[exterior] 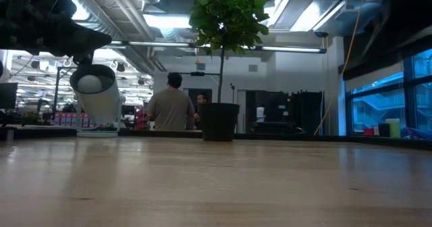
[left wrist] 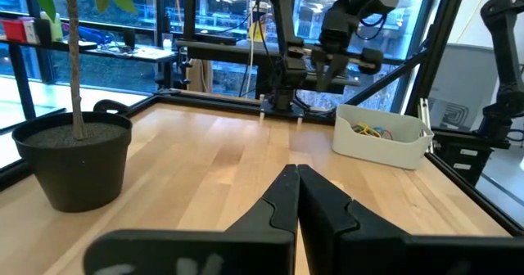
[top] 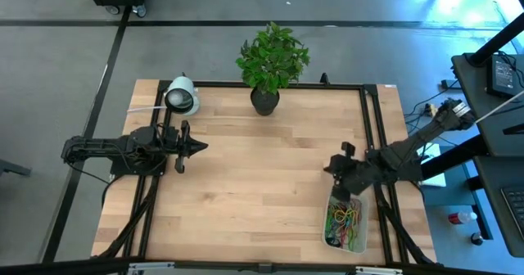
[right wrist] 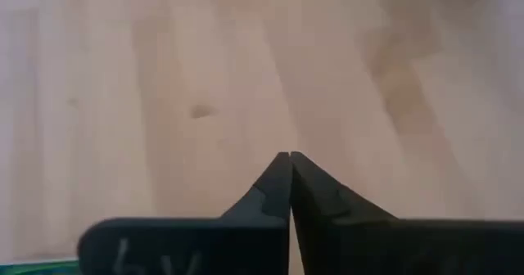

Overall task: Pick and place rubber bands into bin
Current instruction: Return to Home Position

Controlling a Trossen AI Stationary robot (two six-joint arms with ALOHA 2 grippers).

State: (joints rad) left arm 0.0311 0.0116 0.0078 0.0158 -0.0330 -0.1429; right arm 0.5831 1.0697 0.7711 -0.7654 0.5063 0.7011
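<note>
right gripper [top: 334, 170]: fingers pressed together, empty | bin [top: 328, 232]: just beside it, partly under its wrist, holding tangled rubber bands [top: 348, 219] | left gripper [top: 200, 146]: closed, empty, well apart from bin | progress: no loose bands visible on table [top: 262, 193]; picking looks finished, only parking left

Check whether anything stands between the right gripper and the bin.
Nothing visible does. The right gripper, fingers shut, hangs just past one short end of the bin, with only the bare wood of the table under it. The rubber bands already lie inside the bin.
</note>
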